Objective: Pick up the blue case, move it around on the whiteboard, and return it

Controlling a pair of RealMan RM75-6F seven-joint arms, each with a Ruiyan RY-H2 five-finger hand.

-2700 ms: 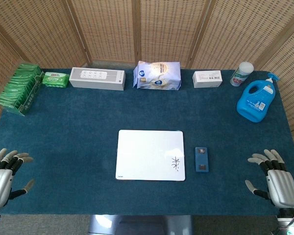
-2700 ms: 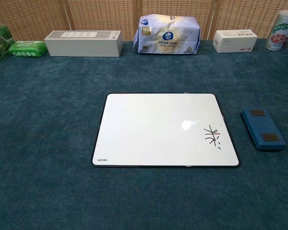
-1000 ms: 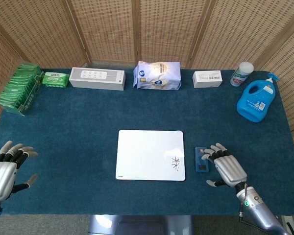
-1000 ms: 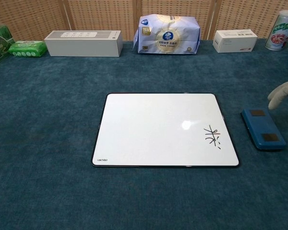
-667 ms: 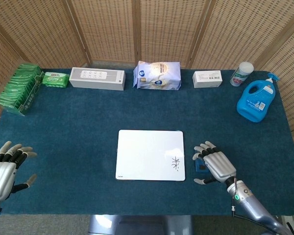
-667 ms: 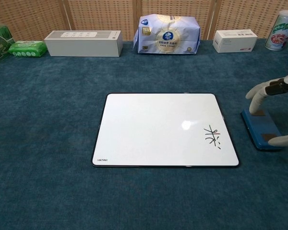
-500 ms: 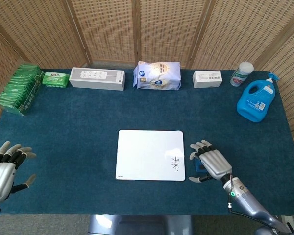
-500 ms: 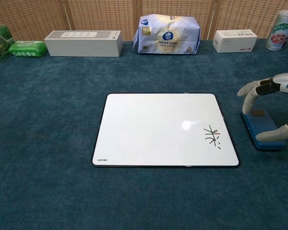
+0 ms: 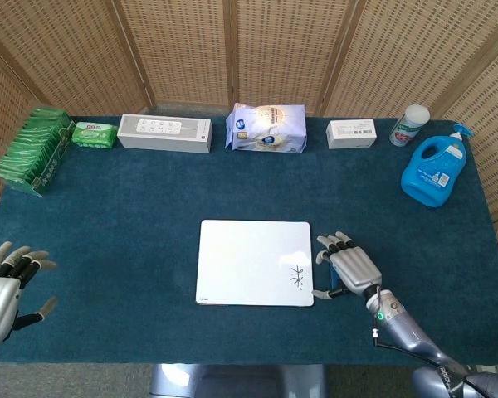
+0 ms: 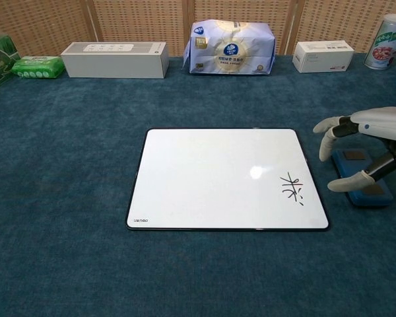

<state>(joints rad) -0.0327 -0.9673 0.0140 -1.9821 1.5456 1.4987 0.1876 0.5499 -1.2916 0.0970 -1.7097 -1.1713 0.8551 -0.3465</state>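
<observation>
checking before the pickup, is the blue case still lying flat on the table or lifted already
Lying flat. In the chest view the blue case rests on the table cloth, with the right hand spread open above it, not gripping.

Table (image 9: pixel 149 207) covered in dark teal cloth. Back edge, left to right in frame: green packet stack (image 9: pixel 33 149), green wipes pack (image 9: pixel 94 134), long white box (image 9: pixel 164 133), white-blue bag (image 9: pixel 266 128), small white box (image 9: pixel 352 133), white canister (image 9: pixel 409 125). Blue jug (image 9: pixel 434 172) at upper right. Whiteboard (image 9: pixel 249 259) lies flat at lower centre; blue case (image 10: pixel 362 179) just beside its right edge, on the cloth.
</observation>
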